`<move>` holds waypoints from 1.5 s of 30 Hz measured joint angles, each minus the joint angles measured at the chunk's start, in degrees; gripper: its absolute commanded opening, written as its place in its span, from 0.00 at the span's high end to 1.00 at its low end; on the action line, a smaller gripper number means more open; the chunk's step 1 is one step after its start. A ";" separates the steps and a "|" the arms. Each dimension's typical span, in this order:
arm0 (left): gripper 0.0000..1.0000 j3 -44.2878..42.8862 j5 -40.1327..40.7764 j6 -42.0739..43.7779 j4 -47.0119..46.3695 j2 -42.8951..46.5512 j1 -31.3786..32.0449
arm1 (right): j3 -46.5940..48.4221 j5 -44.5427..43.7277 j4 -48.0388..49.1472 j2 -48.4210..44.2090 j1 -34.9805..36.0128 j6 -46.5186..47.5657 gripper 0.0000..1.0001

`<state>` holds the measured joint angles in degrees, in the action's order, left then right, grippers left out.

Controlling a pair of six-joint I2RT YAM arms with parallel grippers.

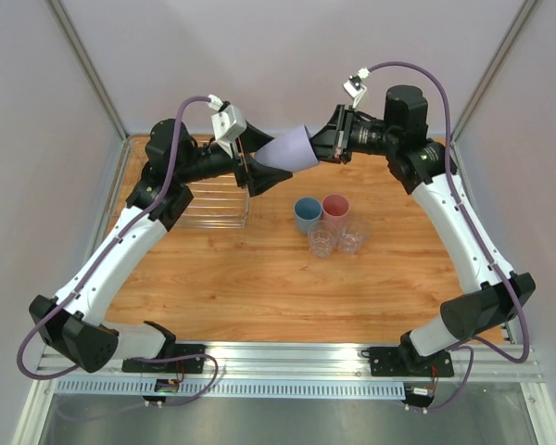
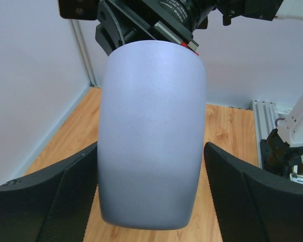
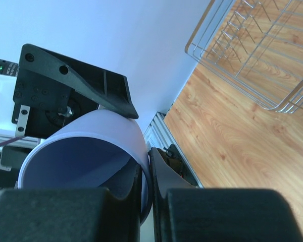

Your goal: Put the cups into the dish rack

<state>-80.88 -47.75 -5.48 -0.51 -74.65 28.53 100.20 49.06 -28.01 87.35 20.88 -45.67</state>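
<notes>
A lavender cup point(image 1: 292, 148) point(image 2: 151, 116) point(image 3: 86, 136) hangs on its side in the air above the table's far middle, between both arms. My right gripper point(image 1: 326, 139) point(image 3: 146, 162) is shut on the cup's rim, one finger inside and one outside. Around the cup's base my left gripper point(image 1: 259, 171) point(image 2: 151, 146) stands open; its fingers point(image 2: 252, 201) flank the base, with a gap showing on the right side. The blue cup point(image 1: 307, 215), the pink cup point(image 1: 335, 209) and two clear tumblers point(image 1: 322, 241) point(image 1: 352, 236) stand together mid-table. The dish rack point(image 1: 213, 209) point(image 3: 252, 50) lies at the left.
Grey walls close in the far side and both sides of the wooden table point(image 1: 259, 287). An aluminium rail point(image 1: 287, 357) with both arm bases runs along the near edge.
</notes>
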 measured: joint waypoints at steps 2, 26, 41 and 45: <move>0.33 0.00 0.04 -0.15 -0.52 -0.28 -0.02 | 0.00 0.52 0.02 0.00 -0.02 -0.20 1.00; 0.16 -0.02 -0.24 1.73 1.01 -0.83 0.11 | 0.28 2.49 3.48 0.00 -0.11 -3.61 1.00; 0.05 -0.15 -0.44 0.66 -0.68 -1.14 0.11 | -0.46 2.56 4.35 -0.13 -0.11 -4.09 1.00; 0.10 -0.28 -0.44 -0.13 -2.19 -1.14 0.11 | -1.49 2.58 4.98 -0.33 -0.11 -4.42 1.00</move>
<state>-81.17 -48.18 -5.61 -2.70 -75.79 28.64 98.72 51.64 -23.03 87.02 20.78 -50.09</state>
